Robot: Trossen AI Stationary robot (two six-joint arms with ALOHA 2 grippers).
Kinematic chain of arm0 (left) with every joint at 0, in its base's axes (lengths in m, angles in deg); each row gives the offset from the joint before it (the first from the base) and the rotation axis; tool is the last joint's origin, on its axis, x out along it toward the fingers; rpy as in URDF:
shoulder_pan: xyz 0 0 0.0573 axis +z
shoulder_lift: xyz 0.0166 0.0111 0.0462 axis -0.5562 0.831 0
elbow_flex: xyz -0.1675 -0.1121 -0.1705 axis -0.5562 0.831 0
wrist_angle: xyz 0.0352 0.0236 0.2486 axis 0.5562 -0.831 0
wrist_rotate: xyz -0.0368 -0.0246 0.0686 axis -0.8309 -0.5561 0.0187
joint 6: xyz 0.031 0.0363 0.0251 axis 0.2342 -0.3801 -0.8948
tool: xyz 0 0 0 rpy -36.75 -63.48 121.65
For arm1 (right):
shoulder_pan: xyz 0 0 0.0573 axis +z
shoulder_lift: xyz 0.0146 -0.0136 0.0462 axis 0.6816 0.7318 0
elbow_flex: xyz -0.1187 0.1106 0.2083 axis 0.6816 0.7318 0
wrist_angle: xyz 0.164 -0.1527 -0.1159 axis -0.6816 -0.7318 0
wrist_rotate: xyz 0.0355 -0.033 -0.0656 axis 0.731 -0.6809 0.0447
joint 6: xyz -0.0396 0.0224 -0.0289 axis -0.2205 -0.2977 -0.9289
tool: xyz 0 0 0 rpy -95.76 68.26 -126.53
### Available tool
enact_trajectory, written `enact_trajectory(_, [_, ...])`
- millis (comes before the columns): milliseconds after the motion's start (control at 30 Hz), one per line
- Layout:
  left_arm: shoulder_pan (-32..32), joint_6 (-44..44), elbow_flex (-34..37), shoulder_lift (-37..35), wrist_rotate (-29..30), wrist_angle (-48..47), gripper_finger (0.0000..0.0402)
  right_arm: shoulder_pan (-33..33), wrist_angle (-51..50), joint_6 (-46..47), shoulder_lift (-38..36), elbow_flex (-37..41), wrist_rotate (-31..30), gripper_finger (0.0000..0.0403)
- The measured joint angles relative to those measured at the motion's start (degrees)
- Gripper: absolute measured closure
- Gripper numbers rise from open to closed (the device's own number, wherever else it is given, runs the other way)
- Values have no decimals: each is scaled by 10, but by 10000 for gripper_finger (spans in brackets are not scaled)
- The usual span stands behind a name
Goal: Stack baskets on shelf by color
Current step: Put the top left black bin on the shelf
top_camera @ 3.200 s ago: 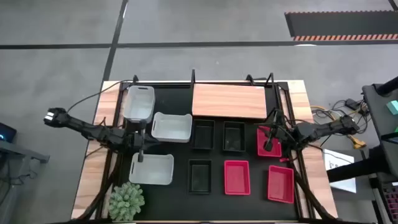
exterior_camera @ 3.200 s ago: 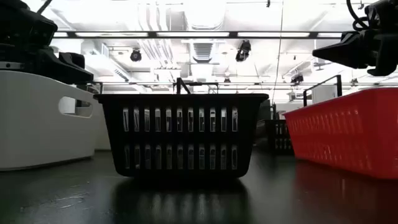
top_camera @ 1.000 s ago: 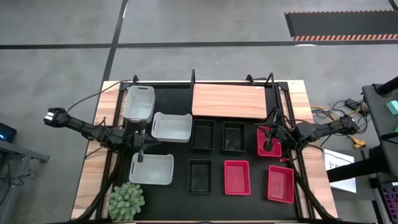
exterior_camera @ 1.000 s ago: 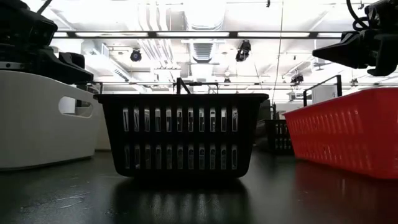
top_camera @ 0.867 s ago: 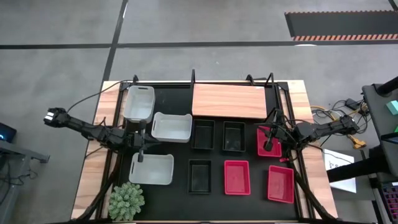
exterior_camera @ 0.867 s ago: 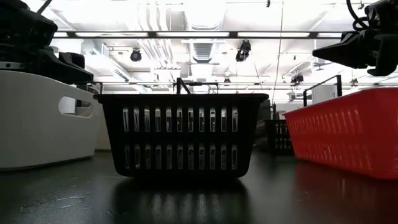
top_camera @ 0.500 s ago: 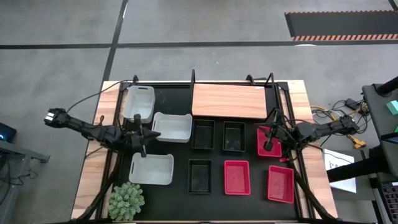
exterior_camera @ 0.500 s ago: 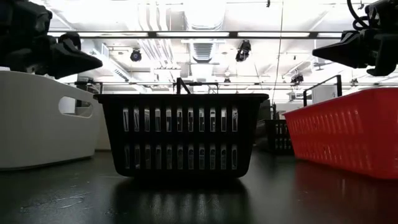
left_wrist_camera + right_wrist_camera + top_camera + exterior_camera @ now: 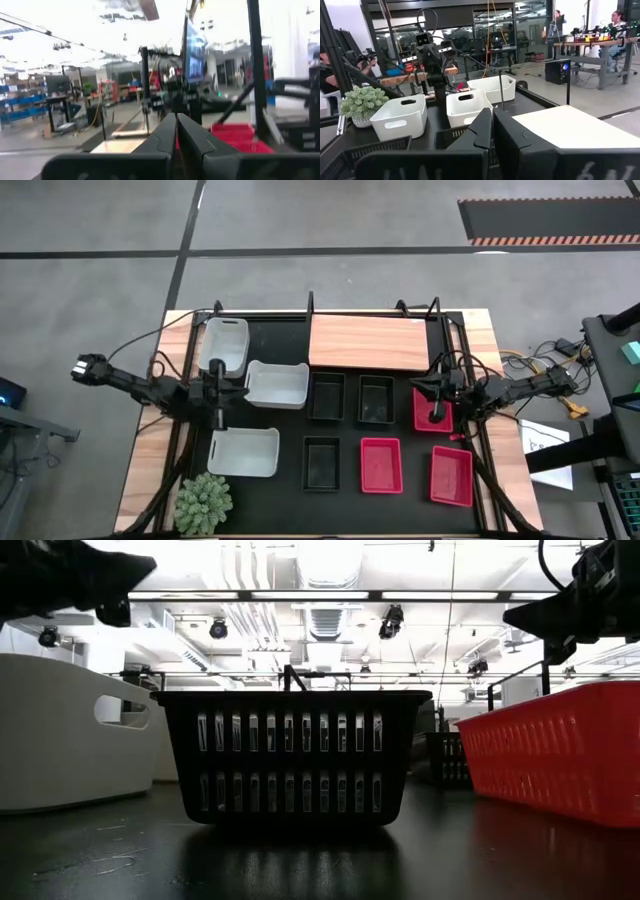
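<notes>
Sitting empty at the table's far edge, shelf runs long axis left-right. Baskets on the mat in front: white ones left, black middle, red right, black and red long axes front-back. Left hand and right hand both pinched together, holding nothing. Only the high view and the right wrist view show the plant.

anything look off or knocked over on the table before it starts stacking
Nothing is tipped, spilled or broken. All nine baskets sit upright on the mat. The one oddity: the middle white basket lies slightly askew to the tidy rows beside it. The shelf is bare. Left gripper and right gripper hover shut, holding nothing.
</notes>
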Motion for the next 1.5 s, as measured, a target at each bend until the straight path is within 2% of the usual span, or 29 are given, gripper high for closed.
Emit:
enact_trajectory(67, [0, -28, 0, 1, -2, 42, 402, 0, 5, 0, 0, 0, 0, 394])
enact_trajectory(200, [0, -132, -5, 4, -5, 193, 402, 0, 6, 0, 0, 0, 0, 394])
enact_trajectory(300, [0, -123, -15, 7, -22, 270, 402, 0, 12, -28, 0, 0, -2, 394])
enact_trajectory(433, [0, -70, -10, 11, -25, 243, 402, 0, 59, -51, 5, 0, -4, 394])
enact_trajectory(600, [0, -9, -8, 41, -43, 193, 402, 0, 179, -76, 45, 0, 19, 394])
enact_trajectory(767, [0, 0, -8, 74, -44, 205, 402, 0, 310, -82, 126, 0, 74, 394])
enact_trajectory(867, [0, 6, -9, 84, -44, 216, 402, 1, 362, -96, 179, 0, 79, 394])
enact_trajectory(1000, [0, 55, -9, 96, -52, 222, 402, 1, 415, -111, 245, -11, 79, 394])
enact_trajectory(1267, [0, 73, -11, 132, -70, 276, 402, 1, 388, -151, 365, -110, 80, 394])
enact_trajectory(1500, [0, 94, -11, 163, -71, 332, 402, 2, 251, -160, 466, -214, 82, 394])
